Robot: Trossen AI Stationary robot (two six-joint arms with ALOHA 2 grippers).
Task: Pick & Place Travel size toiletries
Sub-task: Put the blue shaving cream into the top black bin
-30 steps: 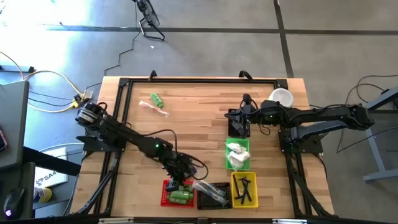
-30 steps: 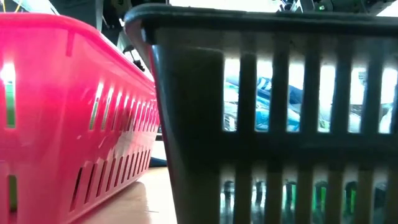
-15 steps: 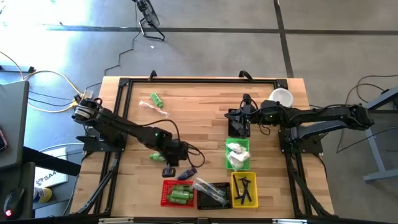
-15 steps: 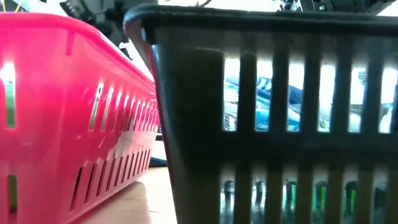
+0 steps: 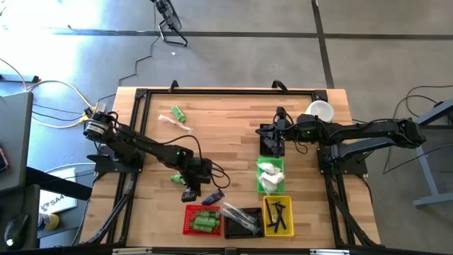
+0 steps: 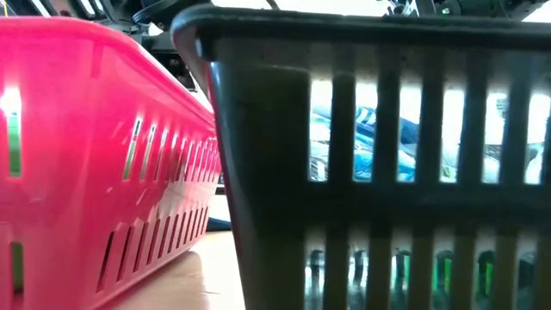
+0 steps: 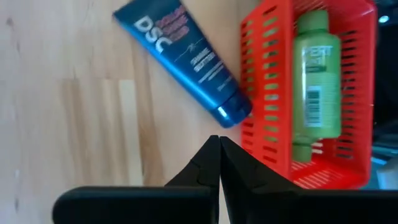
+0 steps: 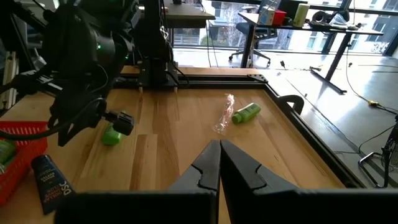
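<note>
Sorting well advanced, not finished. Left gripper [image 5: 190, 195] clenched on nothing, poised above the board; navy tube [image 7: 181, 61] lying loose just ahead of its fingertips, beside the red basket [image 7: 272, 93], where green bottles [image 7: 316, 73] already lie. Further loose stock: one green bottle [image 5: 177, 180] just behind that gripper, another [image 5: 179, 113] with a wrapped toothbrush [image 5: 173, 122] well beyond it at the far end. Black basket [image 5: 242, 221], green basket [image 5: 270, 176] and yellow basket [image 5: 277, 216] each stocked. Right gripper [image 5: 272, 134] clenched, empty as far as visible, parked above a dark basket near the white cup [image 5: 320, 110]. Legible: "DSC" in white on the tube; bottle label with barcode, wording unreadable.
</note>
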